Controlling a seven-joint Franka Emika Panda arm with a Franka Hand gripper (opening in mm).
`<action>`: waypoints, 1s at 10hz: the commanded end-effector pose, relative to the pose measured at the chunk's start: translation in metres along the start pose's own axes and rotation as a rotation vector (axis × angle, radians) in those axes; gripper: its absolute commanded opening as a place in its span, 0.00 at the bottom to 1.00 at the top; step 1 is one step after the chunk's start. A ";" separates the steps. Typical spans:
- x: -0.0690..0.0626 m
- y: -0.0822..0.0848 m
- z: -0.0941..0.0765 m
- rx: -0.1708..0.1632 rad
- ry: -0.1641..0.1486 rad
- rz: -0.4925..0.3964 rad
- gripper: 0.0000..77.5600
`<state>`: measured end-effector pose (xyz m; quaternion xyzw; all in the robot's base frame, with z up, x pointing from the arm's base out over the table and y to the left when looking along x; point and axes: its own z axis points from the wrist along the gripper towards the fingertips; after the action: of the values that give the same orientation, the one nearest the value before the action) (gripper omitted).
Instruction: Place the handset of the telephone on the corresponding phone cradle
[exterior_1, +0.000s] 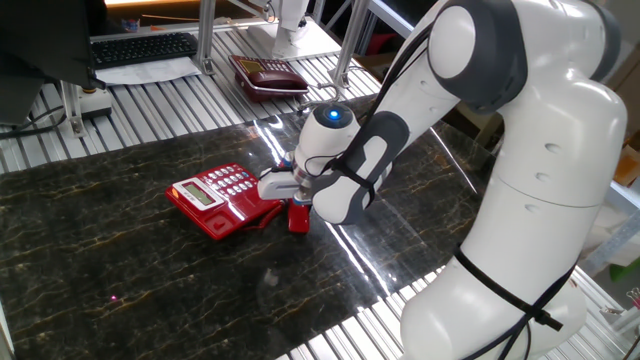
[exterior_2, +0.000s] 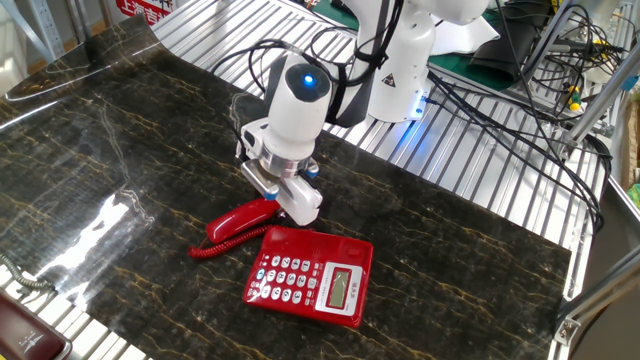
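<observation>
Dark marbled worktop (exterior_2: 470, 250), ribbed metal surround. At far left in the other fixed view, corner of a dark maroon phone (exterior_2: 25, 335) at the frame's 8 o'clock edge; the same phone (exterior_1: 268, 77) at 12 o'clock in one fixed view, on the metal slats. Black keyboard (exterior_1: 145, 47) at 11 o'clock there. Red coiled cord (exterior_2: 215, 246) trailing toward 8 o'clock from the handset (exterior_2: 238, 218), glossy red, lying tilted on the worktop just beside the upper-left edge of the telephone (exterior_2: 312, 276), off the phone cradle (exterior_1: 250, 207). Gripper (exterior_2: 283, 203) set over the right end of the handset, jaws narrow and closed around it. White-grey keypad (exterior_2: 283, 277) and small greyish display (exterior_2: 341, 288) facing up. White arm (exterior_1: 530, 150) with blue lit ring at the wrist. Red sign with illegible white characters at 11 o'clock, top edge.
</observation>
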<state>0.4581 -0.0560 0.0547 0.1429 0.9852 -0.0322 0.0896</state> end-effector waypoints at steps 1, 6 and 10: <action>0.001 -0.010 -0.049 -0.012 0.181 0.041 0.01; 0.000 -0.011 -0.050 -0.014 0.195 0.038 0.01; 0.000 -0.011 -0.051 -0.025 0.199 0.059 0.01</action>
<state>0.4461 -0.0608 0.1025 0.1651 0.9862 -0.0081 -0.0050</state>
